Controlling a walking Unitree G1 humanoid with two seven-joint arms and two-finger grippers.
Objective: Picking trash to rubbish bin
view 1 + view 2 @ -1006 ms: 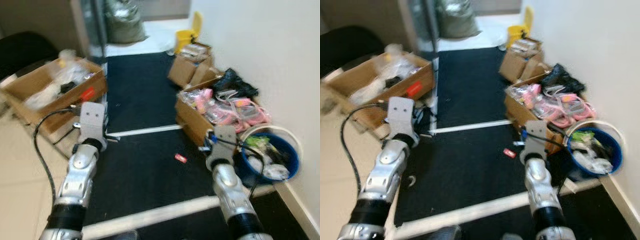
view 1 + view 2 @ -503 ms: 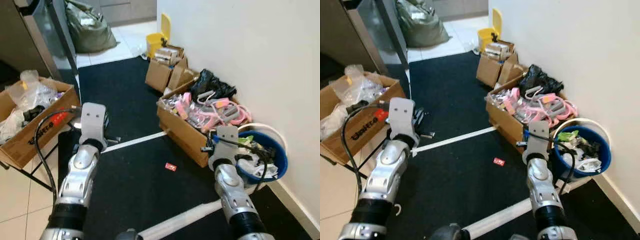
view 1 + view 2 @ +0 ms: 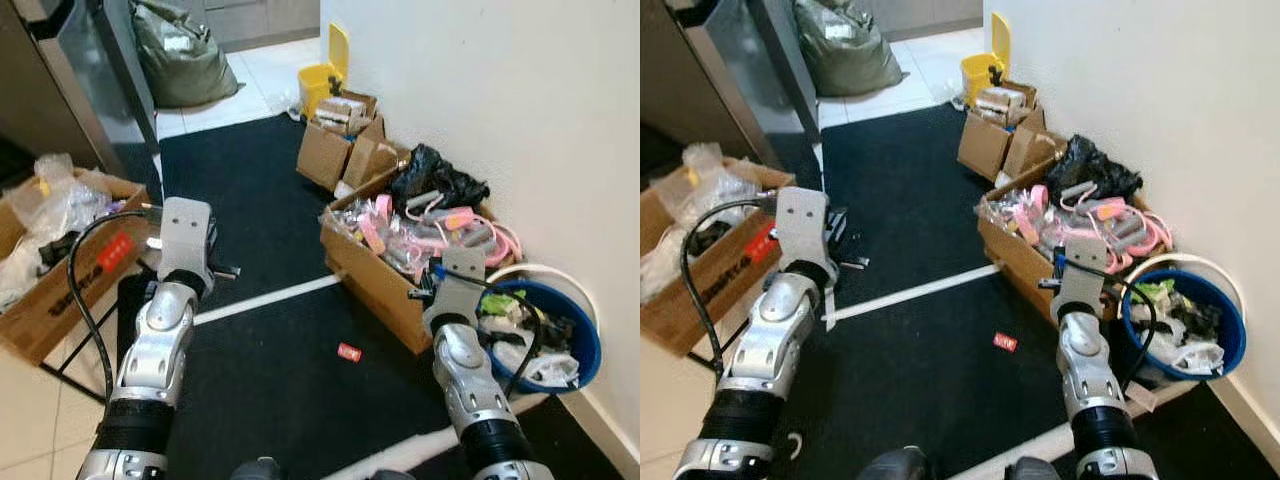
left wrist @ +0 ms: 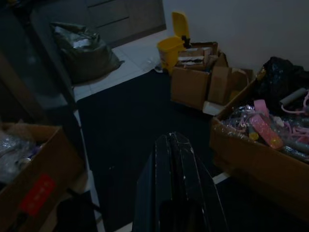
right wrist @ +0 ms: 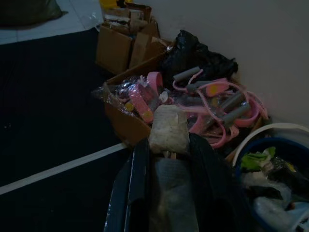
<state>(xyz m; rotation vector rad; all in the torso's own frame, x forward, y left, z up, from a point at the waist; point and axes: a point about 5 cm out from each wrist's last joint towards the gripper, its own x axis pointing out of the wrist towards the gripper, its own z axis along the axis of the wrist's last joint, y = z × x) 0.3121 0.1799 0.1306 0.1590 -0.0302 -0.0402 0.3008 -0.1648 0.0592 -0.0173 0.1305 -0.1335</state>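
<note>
Head views: a blue rubbish bin (image 3: 585,335) stands by the wall, heaped with trash, just beside a cardboard box of pink items (image 3: 372,270). A small red wrapper (image 3: 348,352) lies on the black mat (image 3: 910,200).

Left wrist view: the left gripper (image 4: 175,159) has its fingers pressed together, holding nothing.

Right wrist view: the right gripper (image 5: 166,145) clamps a pale crumpled piece of trash (image 5: 168,129) between its fingers, near the bin.

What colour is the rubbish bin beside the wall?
Blue, with a white rim: the rubbish bin, clearest in the right eye view.
</note>
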